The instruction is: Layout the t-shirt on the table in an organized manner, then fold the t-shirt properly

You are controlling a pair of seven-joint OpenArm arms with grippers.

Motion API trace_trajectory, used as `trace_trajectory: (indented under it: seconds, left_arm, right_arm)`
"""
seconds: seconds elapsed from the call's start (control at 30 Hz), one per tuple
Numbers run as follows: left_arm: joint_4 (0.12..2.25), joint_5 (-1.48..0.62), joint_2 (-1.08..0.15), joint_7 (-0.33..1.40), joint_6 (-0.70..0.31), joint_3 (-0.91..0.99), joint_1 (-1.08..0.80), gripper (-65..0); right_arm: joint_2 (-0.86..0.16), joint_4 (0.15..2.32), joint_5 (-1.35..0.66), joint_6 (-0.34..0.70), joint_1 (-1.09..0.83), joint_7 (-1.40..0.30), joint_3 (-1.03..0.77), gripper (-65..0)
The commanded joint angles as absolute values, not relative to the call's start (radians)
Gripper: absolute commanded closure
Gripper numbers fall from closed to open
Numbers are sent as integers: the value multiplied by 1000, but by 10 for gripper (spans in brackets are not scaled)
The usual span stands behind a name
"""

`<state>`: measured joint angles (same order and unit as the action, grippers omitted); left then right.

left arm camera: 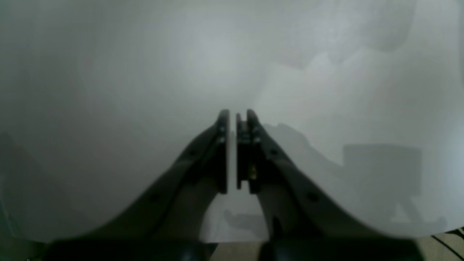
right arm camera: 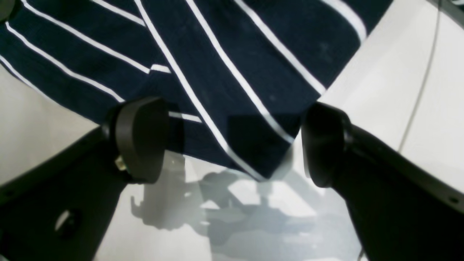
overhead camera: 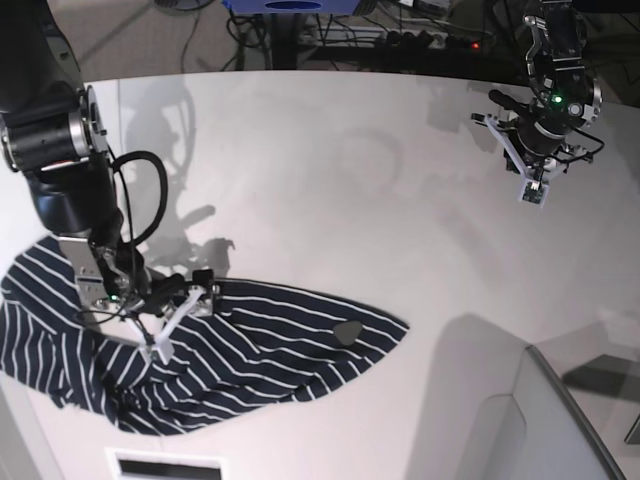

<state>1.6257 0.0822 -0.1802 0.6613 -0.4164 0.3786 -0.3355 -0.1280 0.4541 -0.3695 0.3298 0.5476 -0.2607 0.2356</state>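
Note:
The t-shirt (overhead camera: pixel 250 365), dark navy with thin white stripes, lies crumpled and spread at the front left of the white table (overhead camera: pixel 350 170). My right gripper (overhead camera: pixel 187 320) is open just above its upper edge. In the right wrist view the right gripper (right arm camera: pixel 232 143) straddles a pointed corner of the t-shirt (right arm camera: pixel 224 54), with one finger (right arm camera: pixel 141 137) on each side and not closed on the cloth. My left gripper (overhead camera: pixel 530 188) hangs over bare table at the far right, away from the shirt. In the left wrist view the left gripper (left arm camera: pixel 233 119) is shut, empty, with a thin slit between the jaws.
A small dark grey rounded-triangle piece (overhead camera: pixel 347 332) sits on the shirt near its right end. A pale grey box (overhead camera: pixel 560 420) stands at the front right. Cables and a power strip (overhead camera: pixel 420 38) lie beyond the far edge. A thin curved cable shows in the right wrist view.

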Motion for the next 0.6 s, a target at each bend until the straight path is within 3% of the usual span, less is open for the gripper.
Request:
trace_trajectory:
  seconds: [0.0, 0.07, 0.17, 0.2, 0.57]
  left_arm:
    - [1639, 85, -191, 647, -409, 383, -334, 0]
    - [1639, 87, -191, 647, -409, 383, -334, 0]
    - [1639, 87, -191, 647, -409, 383, -334, 0]
    - [1639, 87, -191, 647, -409, 383, -334, 0]
    - [1639, 88, -196, 647, -409, 386, -326, 0]
  right_arm:
    - [-119, 463, -378, 338, 556, -268, 234, -459]
    - [-114, 463, -378, 344, 550, -275, 234, -312]
    - [-84, 467, -378, 358, 539, -354, 234, -27]
    - [-71, 479, -378, 375, 536, -395, 234, 0]
    - [74, 891, -378, 389, 245, -624, 236, -6]
